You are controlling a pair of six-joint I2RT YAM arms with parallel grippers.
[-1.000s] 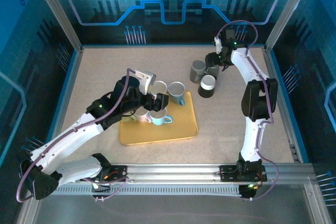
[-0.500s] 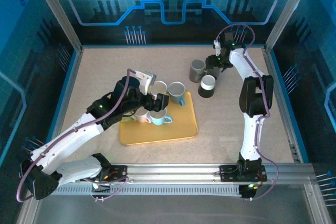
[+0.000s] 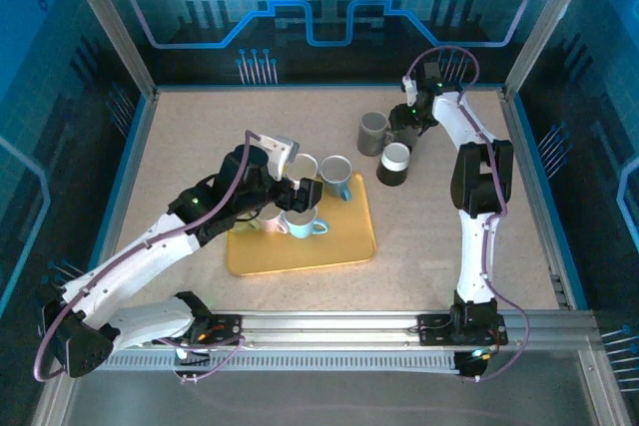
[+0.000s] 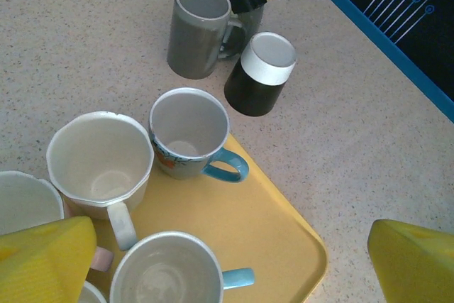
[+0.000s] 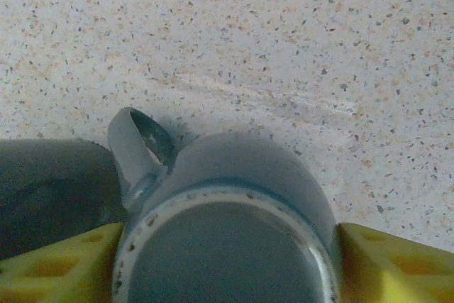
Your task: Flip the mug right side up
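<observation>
Seen from above, two white arms reach up from the bottom edge over a speckled table (image 3: 200,137). Low and centre lies a yellow tray (image 3: 339,251). Five upright mugs crowd its upper left:

- a pale blue mug (image 4: 167,278)
- a pink mug (image 3: 262,223), mostly hidden under the left arm
- a greenish mug, mostly hidden too
- a white mug (image 4: 99,161)
- a blue-handled mug (image 4: 190,133)

The left gripper (image 4: 230,228) hovers over them. Its yellow fingers sit wide apart in the bottom corners of its camera view, both cut off, with nothing held.

Higher and to the right, on bare table, stands a black mug (image 4: 259,76) with a white top. Whether that top is its mouth or its base is hard to tell. Just beyond it is an upright grey mug (image 4: 198,30).

Beside the grey mug, toward the upper right, the mug (image 5: 234,175) stands upside down. Its ringed base faces up and its handle points to the upper left of the right wrist view. From above, the arm's black head covers most of it.

The right gripper (image 5: 227,235) straddles the mug, a yellow finger close against each side. Whether they press on it cannot be told. A dark blurred shape at that view's left edge is too dim to name.
</observation>
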